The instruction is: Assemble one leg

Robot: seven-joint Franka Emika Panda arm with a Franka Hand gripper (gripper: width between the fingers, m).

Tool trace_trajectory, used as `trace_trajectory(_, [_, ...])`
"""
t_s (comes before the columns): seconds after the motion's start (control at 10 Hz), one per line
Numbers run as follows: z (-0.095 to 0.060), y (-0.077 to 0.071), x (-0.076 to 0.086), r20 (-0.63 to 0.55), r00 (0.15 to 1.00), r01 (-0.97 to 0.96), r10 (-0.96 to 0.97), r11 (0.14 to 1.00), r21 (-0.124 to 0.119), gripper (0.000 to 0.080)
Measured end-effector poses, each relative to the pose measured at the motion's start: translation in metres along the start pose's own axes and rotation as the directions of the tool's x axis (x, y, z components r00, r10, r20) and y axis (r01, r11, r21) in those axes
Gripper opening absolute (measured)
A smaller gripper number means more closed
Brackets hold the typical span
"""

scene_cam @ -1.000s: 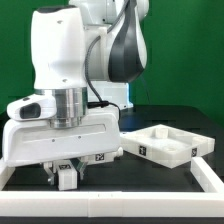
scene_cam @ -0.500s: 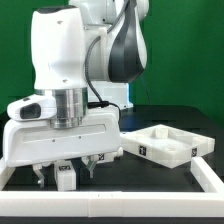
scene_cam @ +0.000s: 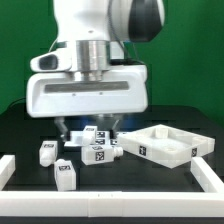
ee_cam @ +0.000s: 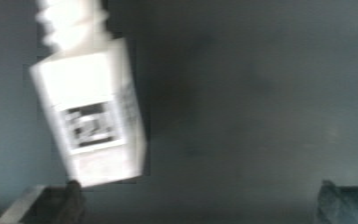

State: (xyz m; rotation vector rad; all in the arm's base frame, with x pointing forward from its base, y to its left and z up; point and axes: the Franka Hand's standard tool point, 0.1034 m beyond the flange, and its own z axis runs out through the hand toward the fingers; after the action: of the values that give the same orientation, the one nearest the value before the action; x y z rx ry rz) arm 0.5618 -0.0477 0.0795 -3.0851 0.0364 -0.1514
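Several legs, small white blocks with black-and-white tags, lie on the black table in the exterior view: one (scene_cam: 66, 172) nearest the front, one (scene_cam: 47, 152) to its left, and others (scene_cam: 99, 153) clustered under the hand. My gripper (scene_cam: 90, 128) hangs open above that cluster and holds nothing. In the wrist view one leg (ee_cam: 91, 110) lies lengthwise close to one fingertip (ee_cam: 51, 205); the other fingertip (ee_cam: 350, 203) stands far off, and the gripper (ee_cam: 202, 205) is empty between them.
The large white square tray-like part (scene_cam: 190, 152) lies at the exterior view's right. White rails (scene_cam: 208, 180) border the table at the front right and front left (scene_cam: 6, 170). The arm's wide white hand (scene_cam: 88, 92) hides the table behind it.
The arm has moved toward the exterior view's right and risen. The leg it stood over stays on the table at the front. The fingers have opened wider.
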Motion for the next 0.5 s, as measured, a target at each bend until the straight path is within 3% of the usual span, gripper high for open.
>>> trace_trajectory(0.1, [0.0051, -0.0036, 0.0048, -0.043, 0.999, 0.032, -0.033, 0.999, -0.013, 0.0649])
trace_trajectory(0.5, [0.0072, -0.0024, -0.0003, -0.038, 0.999, -0.003, 0.003, 1.000, -0.013, 0.0649])
